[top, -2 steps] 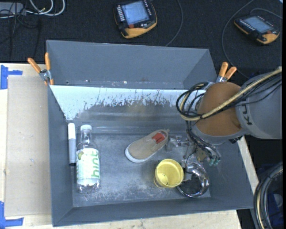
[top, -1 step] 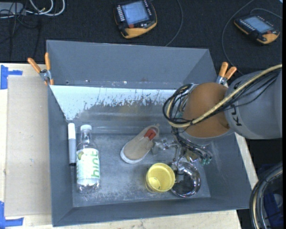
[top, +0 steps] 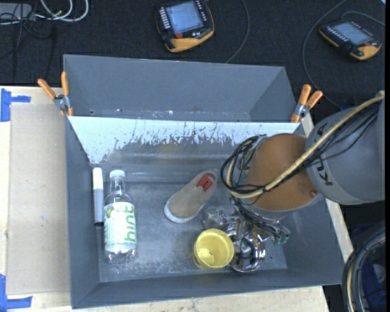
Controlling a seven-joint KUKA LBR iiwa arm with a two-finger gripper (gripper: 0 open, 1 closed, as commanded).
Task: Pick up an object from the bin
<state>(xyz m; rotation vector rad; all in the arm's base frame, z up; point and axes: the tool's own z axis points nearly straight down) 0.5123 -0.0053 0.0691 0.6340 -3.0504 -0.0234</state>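
Orange wrist cover, yellow cup just lower-left

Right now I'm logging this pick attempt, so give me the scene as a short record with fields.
end effector: low in the grey bin's near right corner
nearest thing: yellow cup, right beside it, toward the bin's middle
centre: beige shoe
far-left side: clear water bottle, white marker alongside
grip: cannot tell

Robotics laboratory: a cable-dressed industrial arm stands over a grey metal bin. A teach pendant, a second pendant and loose cables lie on dark flooring.
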